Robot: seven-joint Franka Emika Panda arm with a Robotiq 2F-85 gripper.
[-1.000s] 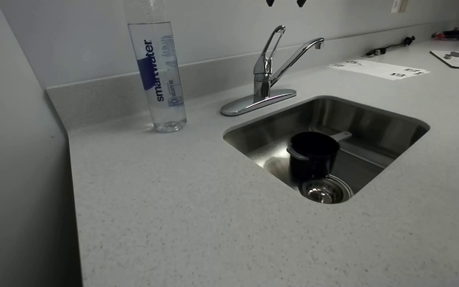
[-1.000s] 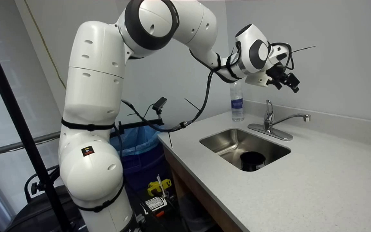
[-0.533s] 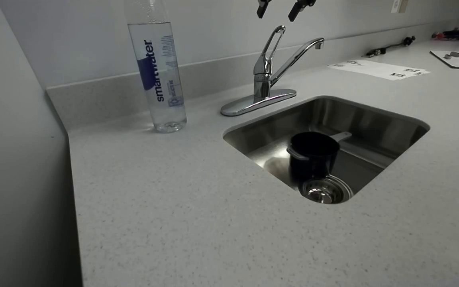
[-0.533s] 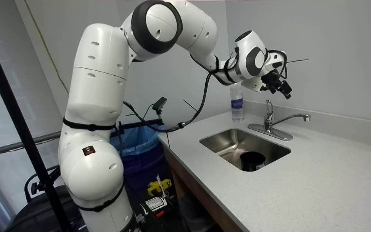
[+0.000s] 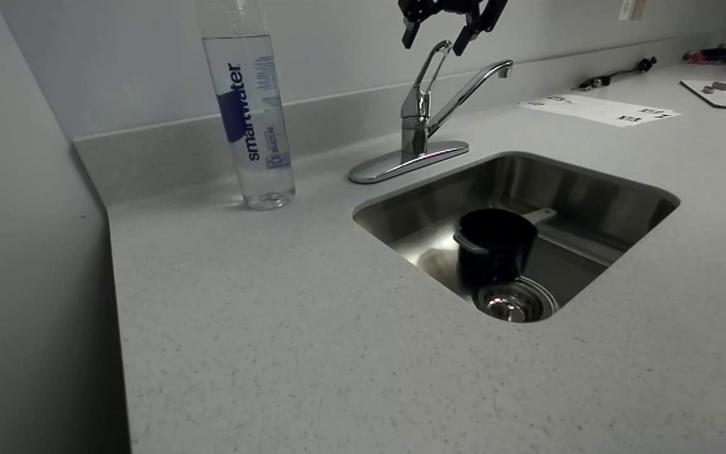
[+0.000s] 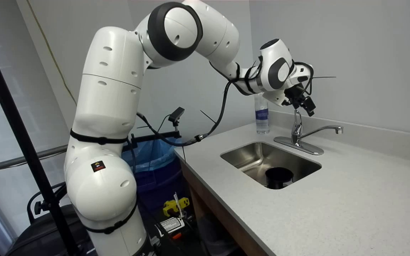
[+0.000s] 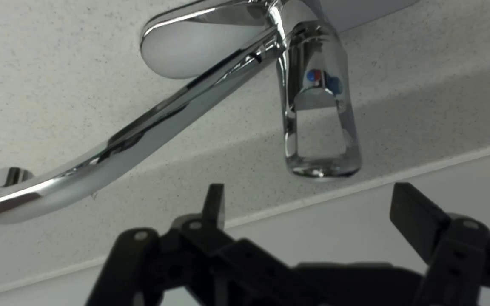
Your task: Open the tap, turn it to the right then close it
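The tap is a shiny silver faucet whose body (image 5: 414,137) stands on an oval base plate behind the sink. It shows in both exterior views (image 6: 295,137). Its looped lever handle (image 5: 412,103) points up, and its spout (image 5: 471,88) slants off to the side. In the wrist view the lever (image 7: 323,168) hangs down toward the jaws and the spout (image 7: 155,117) runs to the lower left. My gripper (image 7: 309,187) is open and empty, with the lever's tip between and just ahead of its fingertips. In an exterior view the gripper (image 5: 434,44) is at the lever's top; no contact can be made out.
A tall clear water bottle (image 5: 256,126) stands on the counter beside the tap. The steel sink (image 5: 615,183) holds a black pot (image 5: 495,252). The wall and backsplash (image 6: 383,129) rise close behind the tap. Paper sheets (image 5: 599,110) lie farther along the counter.
My gripper has come down from above toward the tap's lever, and more of it now shows in an exterior view. It stays open. The tap, bottle and pot have not moved.
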